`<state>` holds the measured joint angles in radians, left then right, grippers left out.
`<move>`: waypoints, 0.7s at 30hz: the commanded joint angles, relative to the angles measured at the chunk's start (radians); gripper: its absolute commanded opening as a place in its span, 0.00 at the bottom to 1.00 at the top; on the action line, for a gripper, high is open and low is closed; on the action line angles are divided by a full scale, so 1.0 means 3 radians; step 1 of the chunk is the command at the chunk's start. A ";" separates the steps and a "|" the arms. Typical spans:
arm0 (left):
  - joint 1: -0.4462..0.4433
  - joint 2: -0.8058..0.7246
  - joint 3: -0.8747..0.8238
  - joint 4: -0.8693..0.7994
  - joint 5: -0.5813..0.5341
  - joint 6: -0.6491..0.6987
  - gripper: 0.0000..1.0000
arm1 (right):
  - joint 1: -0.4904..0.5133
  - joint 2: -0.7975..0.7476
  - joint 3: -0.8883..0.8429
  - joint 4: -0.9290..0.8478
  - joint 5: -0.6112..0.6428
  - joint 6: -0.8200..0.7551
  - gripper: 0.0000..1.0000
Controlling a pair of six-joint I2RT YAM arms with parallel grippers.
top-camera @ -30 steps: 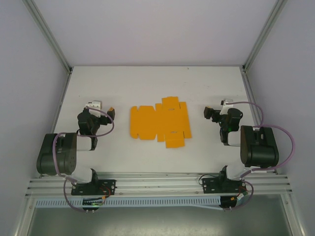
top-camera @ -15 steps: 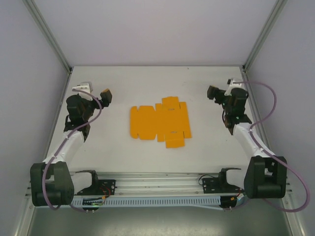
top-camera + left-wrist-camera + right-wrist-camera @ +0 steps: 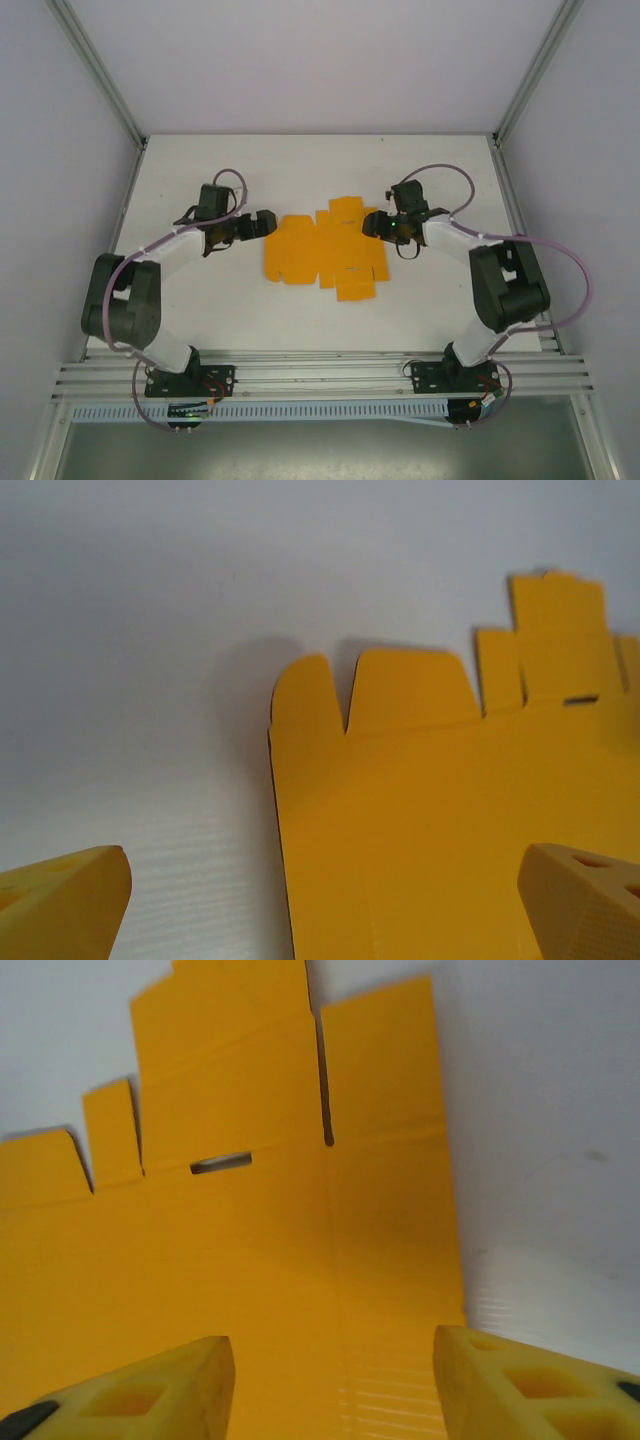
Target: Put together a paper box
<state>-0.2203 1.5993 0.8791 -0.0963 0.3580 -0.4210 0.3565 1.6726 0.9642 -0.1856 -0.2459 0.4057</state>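
The paper box (image 3: 322, 250) lies as a flat orange-yellow die-cut sheet with flaps in the middle of the white table. My left gripper (image 3: 263, 225) is low at the sheet's left edge. In the left wrist view it (image 3: 325, 920) is open, its yellow fingers (image 3: 62, 908) wide apart across the edge of the sheet (image 3: 430, 800). My right gripper (image 3: 371, 222) hovers at the sheet's right flaps. It (image 3: 335, 1390) is half open and closing, fingertips (image 3: 140, 1395) spread over the sheet (image 3: 250, 1240). Neither gripper holds anything.
The white table (image 3: 200, 300) has bare room around the sheet. Grey walls with aluminium posts (image 3: 100, 75) enclose it on three sides. A metal rail (image 3: 320, 370) with the arm bases runs along the near edge.
Both arms have swung inward from the table's sides, ending at the sheet's left and right edges. The sheet has not moved.
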 commanded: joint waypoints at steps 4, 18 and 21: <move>-0.0057 0.0324 0.0163 -0.0210 0.0317 -0.0095 0.99 | 0.0002 0.0347 0.0175 -0.0005 -0.0177 0.0095 0.49; -0.0186 0.0607 0.0219 0.0219 0.0908 -0.0248 0.69 | -0.0053 0.0722 -0.0040 0.0228 -0.0335 0.0322 0.44; -0.0195 0.0522 0.0178 0.0341 0.0891 -0.0340 0.45 | -0.0057 0.0657 -0.0099 0.0320 -0.0382 0.0319 0.45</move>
<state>-0.2718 1.7767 0.9348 -0.0601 0.5800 -0.4980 0.3370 1.8343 0.9852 -0.0559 -0.3580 0.4816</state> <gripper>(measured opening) 0.510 0.444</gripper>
